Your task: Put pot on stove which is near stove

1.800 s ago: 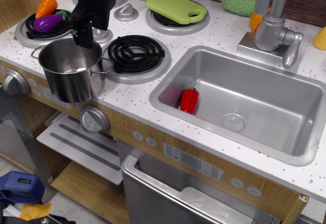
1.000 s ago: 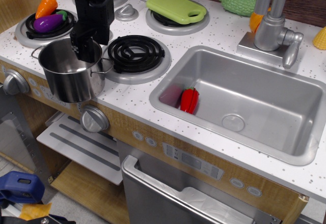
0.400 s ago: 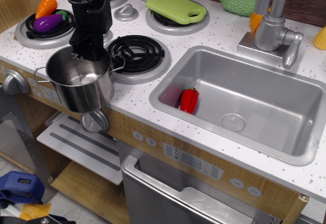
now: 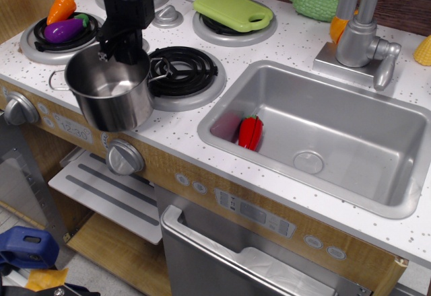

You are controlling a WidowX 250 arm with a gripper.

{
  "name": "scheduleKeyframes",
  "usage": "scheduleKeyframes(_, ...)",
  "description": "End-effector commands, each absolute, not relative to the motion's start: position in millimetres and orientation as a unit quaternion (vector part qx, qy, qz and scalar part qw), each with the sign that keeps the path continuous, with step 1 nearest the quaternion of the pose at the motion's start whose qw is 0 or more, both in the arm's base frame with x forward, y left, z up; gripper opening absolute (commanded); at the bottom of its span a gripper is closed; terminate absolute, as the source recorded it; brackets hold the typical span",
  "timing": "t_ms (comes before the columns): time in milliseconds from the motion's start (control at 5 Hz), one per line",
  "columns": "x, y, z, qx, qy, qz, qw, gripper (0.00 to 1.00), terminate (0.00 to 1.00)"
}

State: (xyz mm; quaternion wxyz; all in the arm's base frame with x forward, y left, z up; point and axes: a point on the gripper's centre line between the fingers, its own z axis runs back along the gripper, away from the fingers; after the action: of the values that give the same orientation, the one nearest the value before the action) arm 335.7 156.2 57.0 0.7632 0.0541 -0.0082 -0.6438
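Note:
The shiny steel pot (image 4: 111, 94) stands on the counter's front left, its right edge overlapping the left rim of the stove. The stove (image 4: 180, 70) is a black spiral coil in a silver-grey ring, just right of the pot. My black gripper (image 4: 120, 52) comes down from above and is shut on the pot's far rim. One wire loop handle sticks out left, the other points right over the coil.
A burner at the back left holds an eggplant (image 4: 64, 30) and a carrot (image 4: 60, 5). A green cutting board (image 4: 232, 10) covers the back burner. The sink (image 4: 323, 138) with a red pepper (image 4: 250, 132) lies right. Faucet (image 4: 357, 27) behind it. Knobs (image 4: 124, 157) line the front panel.
The pot has been shifted back from the counter's front edge and to the right toward the coil burner, turning a little. The gripper moved with it.

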Motion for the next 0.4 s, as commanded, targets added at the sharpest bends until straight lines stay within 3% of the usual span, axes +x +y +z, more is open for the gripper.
scheduleKeyframes(0, 364.0, 161.5, 88.8, 0.085, -0.031, -0.674, 0.733, 0.0, 0.0)
scheduleKeyframes(200, 379.4, 159.7, 89.3, 0.082, -0.048, -0.684, 0.723, 0.0, 0.0)
